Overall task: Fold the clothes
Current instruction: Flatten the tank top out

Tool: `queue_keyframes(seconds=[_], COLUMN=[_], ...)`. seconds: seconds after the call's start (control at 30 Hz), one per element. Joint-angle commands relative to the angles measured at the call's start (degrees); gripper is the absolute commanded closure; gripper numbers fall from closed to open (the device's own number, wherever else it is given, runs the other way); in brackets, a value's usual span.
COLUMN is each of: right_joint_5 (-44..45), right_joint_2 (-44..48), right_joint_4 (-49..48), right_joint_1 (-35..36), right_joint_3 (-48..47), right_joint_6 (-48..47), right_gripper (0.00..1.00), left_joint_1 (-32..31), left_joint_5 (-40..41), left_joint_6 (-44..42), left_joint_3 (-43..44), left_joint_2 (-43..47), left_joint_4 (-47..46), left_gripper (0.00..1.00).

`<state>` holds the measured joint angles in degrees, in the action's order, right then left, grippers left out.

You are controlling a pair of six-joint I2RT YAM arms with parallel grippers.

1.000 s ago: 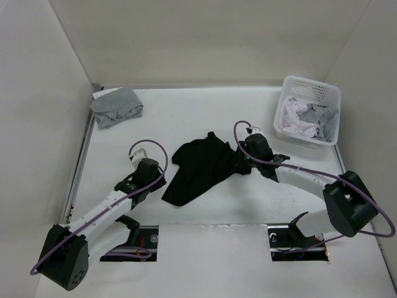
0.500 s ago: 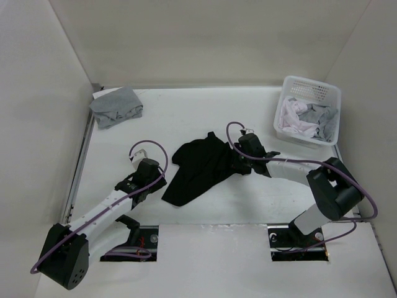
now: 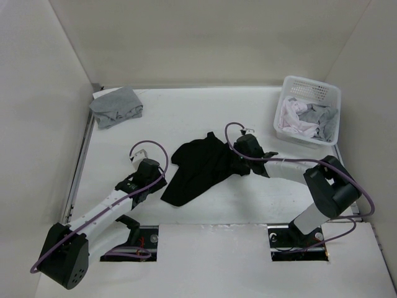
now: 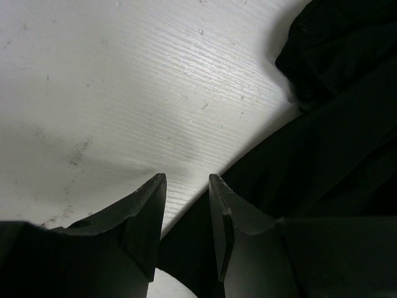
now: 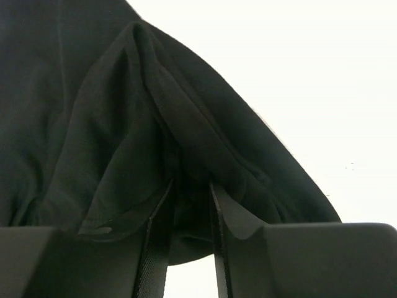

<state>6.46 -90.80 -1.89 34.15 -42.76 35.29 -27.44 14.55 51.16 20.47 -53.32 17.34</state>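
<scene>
Black shirt [image 3: 200,166] lies crumpled at centre; we see our right claw [image 5: 190,185] part-open at its fold, left claw [image 4: 186,180] half-open, empty. Basket [image 3: 310,90] at two o'clock holds pale clothes [image 3: 291,118].

The middle of the surface [image 3: 186,118] is taken up by the black garment [image 3: 201,167]. The far-left corner is blocked by a grey garment [image 3: 115,107], the far-right corner by a basket [image 3: 308,110]. Bare passage is seen along the far edge between them.
</scene>
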Motion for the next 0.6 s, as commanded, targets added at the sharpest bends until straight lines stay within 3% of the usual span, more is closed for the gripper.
queue_keyframes(seconds=[0.0, 0.17, 0.4, 0.57], right_joint_5=[-2.4, -1.3, 7.3, 9.9], right_joint_2=[1.2, 2.6, 3.8, 2.8], right_joint_4=[-3.6, -0.8, 4.9, 6.8], right_joint_1=[1.0, 3.1, 5.6, 7.6], right_joint_3=[-1.2, -2.5, -4.3, -6.2], right_joint_6=[0.3, -0.4, -1.8, -2.9], right_gripper=[0.68, 0.67, 0.64, 0.78], left_joint_1=[-0.3, -0.2, 0.0, 0.1], left_joint_5=[0.7, 0.7, 0.7, 0.7], left_joint_6=[0.8, 0.8, 0.8, 0.8], left_joint_3=[-0.7, -0.7, -0.7, -0.8], left_joint_2=[0.4, 0.2, 0.6, 0.8], left_joint_4=[-1.2, -1.2, -1.1, -1.1], left_gripper=[0.68, 0.68, 0.68, 0.68])
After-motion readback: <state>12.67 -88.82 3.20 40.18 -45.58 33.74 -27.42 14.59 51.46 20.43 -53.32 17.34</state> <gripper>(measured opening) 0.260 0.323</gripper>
